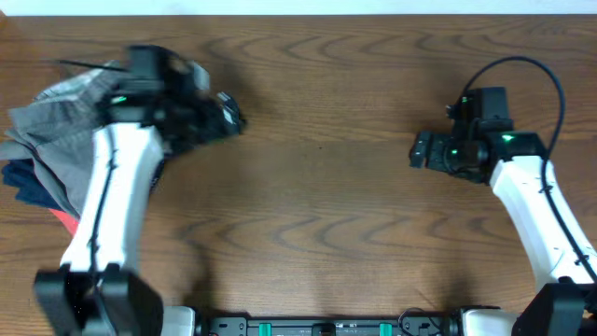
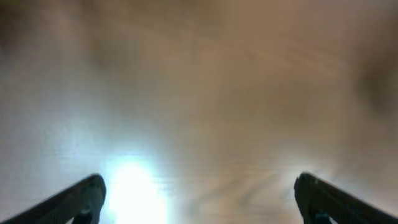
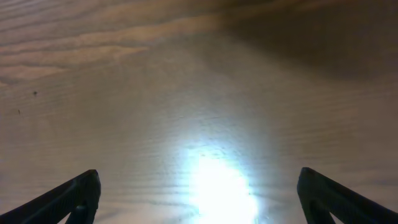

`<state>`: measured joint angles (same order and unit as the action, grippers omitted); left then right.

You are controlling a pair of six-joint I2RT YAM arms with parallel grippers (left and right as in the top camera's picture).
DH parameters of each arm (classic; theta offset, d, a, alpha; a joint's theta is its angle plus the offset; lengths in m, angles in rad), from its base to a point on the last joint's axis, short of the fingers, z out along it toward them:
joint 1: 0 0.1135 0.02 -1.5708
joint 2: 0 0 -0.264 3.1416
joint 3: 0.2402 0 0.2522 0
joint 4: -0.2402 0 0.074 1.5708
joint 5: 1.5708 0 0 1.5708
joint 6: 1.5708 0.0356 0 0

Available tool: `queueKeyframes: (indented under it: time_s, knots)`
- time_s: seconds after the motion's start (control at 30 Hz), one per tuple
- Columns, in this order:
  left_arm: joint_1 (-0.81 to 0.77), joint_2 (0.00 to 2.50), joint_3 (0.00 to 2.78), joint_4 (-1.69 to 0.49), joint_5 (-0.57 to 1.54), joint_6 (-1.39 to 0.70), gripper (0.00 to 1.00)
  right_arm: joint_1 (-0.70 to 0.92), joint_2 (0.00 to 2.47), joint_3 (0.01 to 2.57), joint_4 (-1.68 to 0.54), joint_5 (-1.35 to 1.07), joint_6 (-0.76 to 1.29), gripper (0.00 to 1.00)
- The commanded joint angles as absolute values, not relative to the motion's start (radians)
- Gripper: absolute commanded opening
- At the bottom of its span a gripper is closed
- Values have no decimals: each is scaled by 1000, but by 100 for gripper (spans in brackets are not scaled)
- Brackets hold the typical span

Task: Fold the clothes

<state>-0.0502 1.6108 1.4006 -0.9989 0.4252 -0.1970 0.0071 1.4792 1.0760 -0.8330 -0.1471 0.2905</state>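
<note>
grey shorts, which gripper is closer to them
Left. The left gripper hangs close beside the grey shorts; the right gripper is far off across the table.

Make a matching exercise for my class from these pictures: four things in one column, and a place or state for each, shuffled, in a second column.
Column one:
1 grey shorts
2 navy garment
3 red cloth
4 right hand

Column two:
A open, fingers wide apart above the bare table
B small sliver, nearest the robot's base
C crumpled heap at the far left
D showing from under the heap's near edge

Pairs: 1-C; 2-D; 3-B; 4-A
</note>
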Motion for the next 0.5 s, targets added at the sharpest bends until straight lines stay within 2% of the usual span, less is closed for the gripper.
queueKeyframes:
  time_s: [0.0,0.13,0.27,0.37,0.47]
  knots:
    - [-104,1665,1404,-1128,292,-172,98,-72,1486,1073,-897,-218,268,99]
    - [-115,1676,1404,-1310,242,-173,98,-142,1486,1073,-1064,-213,264,99]
    - [-116,1611,1394,-1396,164,-204,98,-160,1475,1071,-1174,-213,218,99]
    - [-126,1501,1348,-1380,127,-220,98,-160,1423,1042,-1184,-202,212,99]
    - [-150,1306,1260,-1280,90,-224,98,-157,1297,955,-1090,-207,221,99]
